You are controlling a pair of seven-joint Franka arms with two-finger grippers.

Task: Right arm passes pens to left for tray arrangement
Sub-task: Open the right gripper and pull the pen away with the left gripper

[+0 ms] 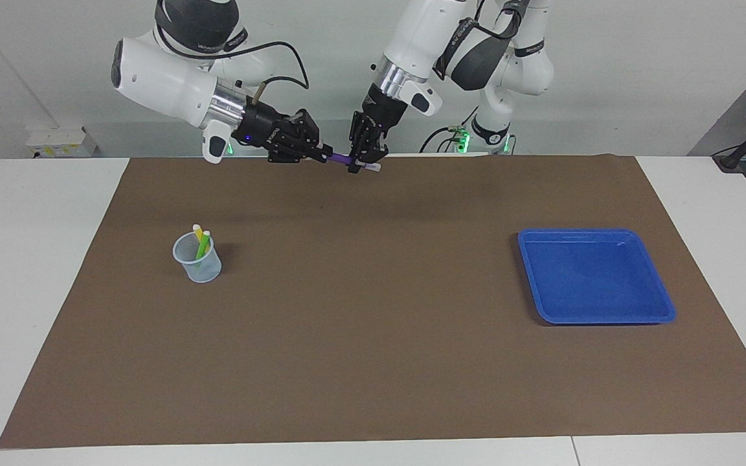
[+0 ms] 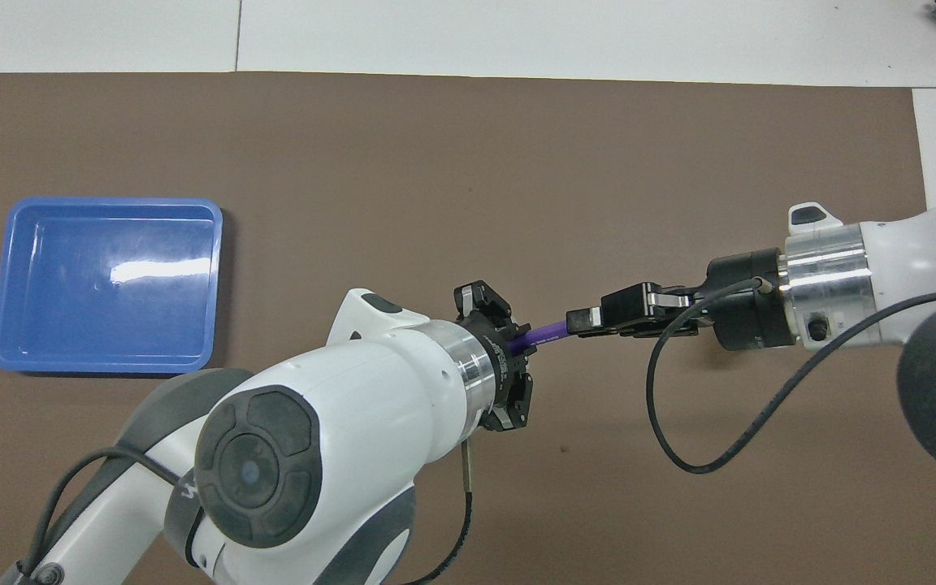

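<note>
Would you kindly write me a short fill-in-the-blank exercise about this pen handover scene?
1. The left gripper and right gripper are both shut on the slim ____ marker pen.
2. The yellow pen and green pen stand in the small translucent ____.
3. The shallow bright blue plastic tray holds ____ pens.

Missing words: purple; cup; no
</note>
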